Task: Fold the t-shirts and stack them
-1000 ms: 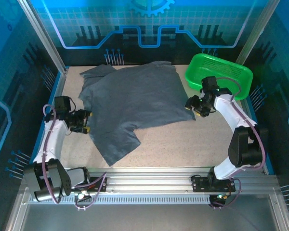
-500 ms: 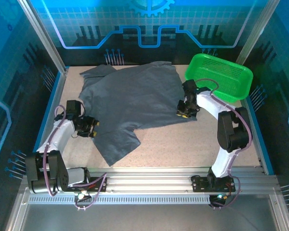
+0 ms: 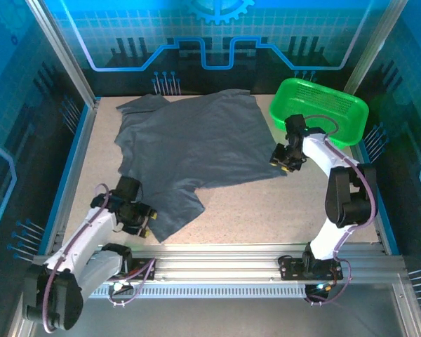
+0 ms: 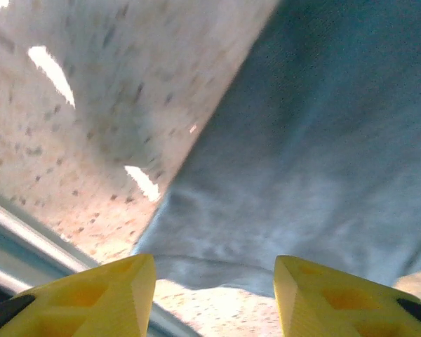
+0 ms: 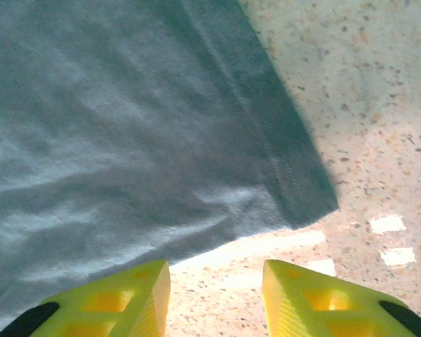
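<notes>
Now the left gripper (image 3: 145, 225) at eight o'clock and right gripper (image 3: 283, 162) at three are hovering part-open, empty, by the soft wrinkled t-shirt (image 3: 189, 147).

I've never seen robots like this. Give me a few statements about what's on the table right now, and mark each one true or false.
1. The t-shirt lies spread flat, not yet folded. True.
2. The green basket holds a folded shirt. False: no shirt is in it.
3. The left gripper is at the shirt's near corner, fingers apart. True.
4. The right gripper is clamped on the basket. False: it is open at the shirt's right corner, beside the basket.
</notes>
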Action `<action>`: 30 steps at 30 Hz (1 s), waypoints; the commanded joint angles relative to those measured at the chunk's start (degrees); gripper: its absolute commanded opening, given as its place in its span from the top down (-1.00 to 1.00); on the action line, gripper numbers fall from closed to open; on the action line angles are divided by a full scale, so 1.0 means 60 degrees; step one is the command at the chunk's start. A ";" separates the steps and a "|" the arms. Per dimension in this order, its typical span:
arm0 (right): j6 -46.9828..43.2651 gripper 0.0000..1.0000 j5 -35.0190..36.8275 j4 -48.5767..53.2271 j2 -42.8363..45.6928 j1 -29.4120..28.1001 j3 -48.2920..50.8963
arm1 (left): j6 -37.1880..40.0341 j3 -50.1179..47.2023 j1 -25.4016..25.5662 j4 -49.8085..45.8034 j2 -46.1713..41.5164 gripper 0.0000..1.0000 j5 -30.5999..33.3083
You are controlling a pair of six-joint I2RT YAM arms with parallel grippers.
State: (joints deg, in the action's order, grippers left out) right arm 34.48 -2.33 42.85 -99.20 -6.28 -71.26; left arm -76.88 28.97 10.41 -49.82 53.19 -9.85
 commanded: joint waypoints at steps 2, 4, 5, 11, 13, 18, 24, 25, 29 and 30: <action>-0.0194 0.16 -0.0384 0.0168 0.0259 0.0253 0.0347 | -0.1403 -0.0322 0.1015 0.0380 0.0281 -0.02 -0.0006; -0.0195 0.15 -0.0445 0.0190 0.0245 0.0328 0.0373 | -0.1693 -0.0426 0.1470 0.0831 0.0766 -0.02 0.0001; -0.0209 0.15 -0.0461 0.0161 0.0270 0.0330 0.0403 | -0.1792 -0.0447 0.1662 0.0982 0.0988 -0.02 0.0039; -0.0126 0.15 -0.0455 0.0109 0.0415 0.0388 0.0590 | -0.2098 -0.0853 0.2204 0.2195 0.2332 0.14 0.0134; -0.0079 0.15 -0.0433 0.0068 0.0477 0.0427 0.0669 | -0.2055 -0.0876 0.2205 0.2233 0.2584 0.37 0.0374; 0.0086 0.14 -0.0281 -0.0029 0.0478 0.0449 0.0758 | -0.1851 -0.0311 0.2190 0.0900 0.1925 1.00 0.1523; 0.0529 0.12 0.0005 -0.0320 0.0133 0.0458 0.0775 | -0.1644 -0.0014 0.1939 -0.0834 0.0362 1.00 0.2132; 0.0573 0.12 0.0045 -0.0371 0.0041 0.0461 0.0760 | -0.1657 -0.0083 0.1874 -0.0864 0.0159 1.00 0.2076; 0.0659 0.12 0.0316 -0.0432 -0.0436 0.0459 0.0686 | -0.1760 -0.0272 0.1751 -0.0723 -0.0277 1.00 0.1917; 0.0644 0.12 0.0427 -0.0433 -0.0530 0.0456 0.0682 | -0.1758 -0.0262 0.1736 -0.0694 -0.0281 1.00 0.1908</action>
State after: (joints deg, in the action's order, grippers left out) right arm 37.21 -1.93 40.42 -100.14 -4.36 -67.11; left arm -87.99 27.64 21.41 -50.74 51.99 0.30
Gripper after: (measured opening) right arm 0.441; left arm 0.053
